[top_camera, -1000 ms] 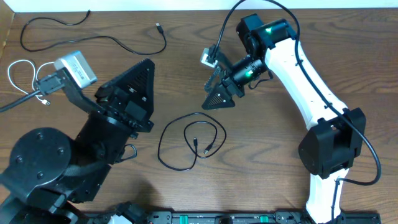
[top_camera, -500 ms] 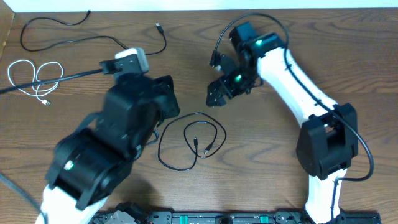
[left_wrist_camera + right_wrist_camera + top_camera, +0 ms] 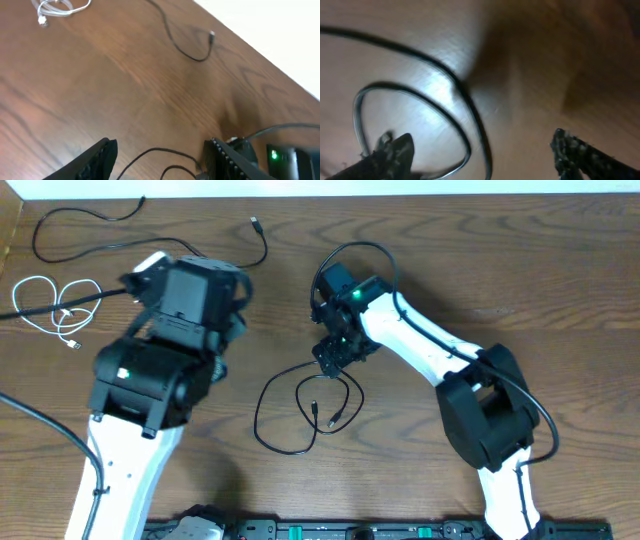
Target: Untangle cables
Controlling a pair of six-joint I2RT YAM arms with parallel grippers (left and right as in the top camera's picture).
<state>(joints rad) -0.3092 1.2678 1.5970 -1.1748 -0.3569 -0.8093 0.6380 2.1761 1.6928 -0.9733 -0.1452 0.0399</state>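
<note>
Three cables lie apart on the wooden table. A white cable [image 3: 45, 298] is coiled at the far left, and its end shows in the left wrist view [image 3: 60, 7]. One black cable [image 3: 150, 242] runs along the back, ending in a small plug [image 3: 211, 35]. A second black cable [image 3: 300, 408] forms loops in the middle. My right gripper [image 3: 333, 356] hangs open low over the top of those loops, with two strands [image 3: 465, 105] lying between its fingers. My left gripper [image 3: 160, 152] is open and holds nothing; the loops' left arc [image 3: 150, 152] lies on the table beyond it.
The left arm's bulky black body [image 3: 165, 350] stands between the white cable and the central loops. The right arm [image 3: 430, 350] reaches in from the right. A thick black robot wire [image 3: 40, 415] crosses the left front. A white wall edge [image 3: 330, 188] borders the back.
My left arm has come down and slightly to the left, and its jaws have opened. My right gripper has come down onto the central loops.
</note>
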